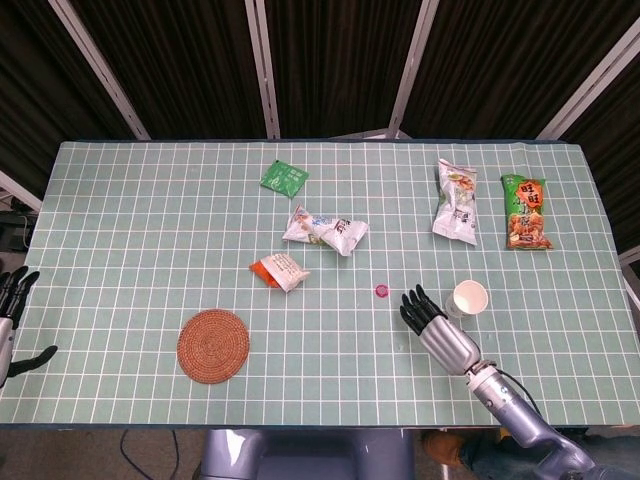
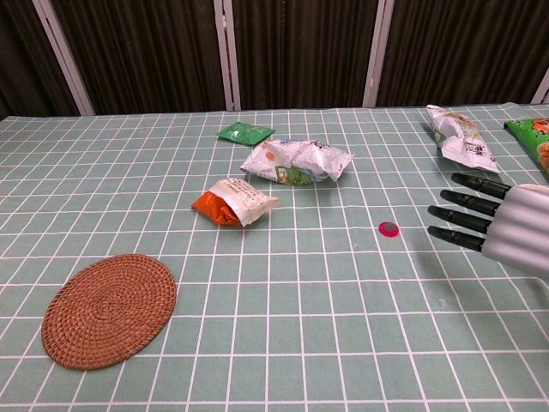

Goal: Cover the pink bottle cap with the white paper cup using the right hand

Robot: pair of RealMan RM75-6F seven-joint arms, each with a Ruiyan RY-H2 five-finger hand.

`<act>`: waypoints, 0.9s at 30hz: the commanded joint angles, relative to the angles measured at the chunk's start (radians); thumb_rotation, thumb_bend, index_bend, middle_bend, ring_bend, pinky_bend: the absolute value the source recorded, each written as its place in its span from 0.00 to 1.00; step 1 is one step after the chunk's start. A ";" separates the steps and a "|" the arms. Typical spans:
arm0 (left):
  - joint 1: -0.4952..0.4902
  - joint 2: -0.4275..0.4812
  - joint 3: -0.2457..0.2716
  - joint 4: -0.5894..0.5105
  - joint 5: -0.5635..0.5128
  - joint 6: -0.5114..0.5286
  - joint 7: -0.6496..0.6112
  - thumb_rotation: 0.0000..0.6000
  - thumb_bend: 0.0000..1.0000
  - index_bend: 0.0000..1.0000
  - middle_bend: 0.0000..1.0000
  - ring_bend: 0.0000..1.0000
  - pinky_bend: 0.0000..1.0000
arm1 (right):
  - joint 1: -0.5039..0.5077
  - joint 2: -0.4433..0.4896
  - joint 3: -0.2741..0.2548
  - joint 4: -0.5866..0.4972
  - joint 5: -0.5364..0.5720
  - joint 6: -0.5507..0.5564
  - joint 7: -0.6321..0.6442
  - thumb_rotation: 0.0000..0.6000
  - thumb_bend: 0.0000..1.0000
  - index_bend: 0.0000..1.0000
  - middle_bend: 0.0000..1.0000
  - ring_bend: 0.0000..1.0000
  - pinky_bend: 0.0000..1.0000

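Note:
The pink bottle cap (image 1: 381,291) (image 2: 389,227) lies flat on the green checked cloth. An upright white paper cup (image 1: 468,298) stands to its right; in the chest view my right hand hides it. My right hand (image 1: 437,331) (image 2: 502,221) hovers between cap and cup, just left of the cup, fingers straight and spread, holding nothing. Off the table's left edge, my left hand (image 1: 12,310) stays open and empty.
A woven round coaster (image 1: 213,345) sits front left. An orange-white snack packet (image 1: 279,270), a white snack bag (image 1: 326,230) and a green sachet (image 1: 284,178) lie mid-table. Two more snack bags (image 1: 456,202) (image 1: 526,212) lie at the back right.

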 commanded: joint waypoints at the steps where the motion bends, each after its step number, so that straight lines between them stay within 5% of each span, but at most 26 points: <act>1: -0.002 0.003 -0.003 0.001 -0.006 -0.004 -0.006 1.00 0.00 0.00 0.00 0.00 0.00 | 0.000 -0.031 0.019 0.036 0.058 -0.028 -0.066 1.00 0.00 0.00 0.00 0.00 0.00; 18: -0.008 0.006 0.000 -0.003 -0.010 -0.016 -0.009 1.00 0.00 0.00 0.00 0.00 0.00 | -0.012 -0.071 0.039 0.122 0.218 -0.050 -0.251 1.00 0.03 0.00 0.03 0.00 0.00; 21: -0.008 0.007 0.000 -0.003 -0.009 -0.015 -0.011 1.00 0.00 0.00 0.00 0.00 0.00 | -0.006 -0.080 0.027 0.156 0.208 -0.037 -0.238 1.00 0.11 0.03 0.13 0.01 0.09; 27: -0.008 0.009 0.002 -0.004 -0.009 -0.015 -0.015 1.00 0.00 0.00 0.00 0.00 0.00 | 0.006 -0.089 0.005 0.212 0.180 -0.012 -0.181 1.00 0.27 0.21 0.36 0.20 0.36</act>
